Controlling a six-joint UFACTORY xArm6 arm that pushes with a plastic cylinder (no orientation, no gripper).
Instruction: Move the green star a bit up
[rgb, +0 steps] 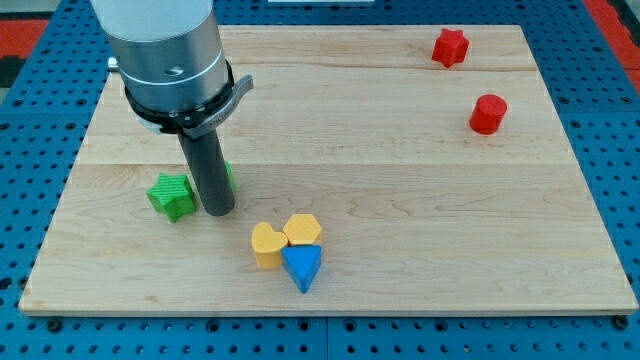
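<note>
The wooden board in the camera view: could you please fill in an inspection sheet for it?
Surface: pale wooden board, lying on a blue perforated base.
Job's things: green star near the view's left; my tip stands just to its right, close to it or touching.
Clutter: a second green block, mostly hidden behind the rod; two yellow blocks and a blue block clustered together at the view's bottom centre; a red star and a red block at the view's top right.
Hand: none, only the rod.
Cables: nothing seen.
Surroundings: red strip at the view's top left.
</note>
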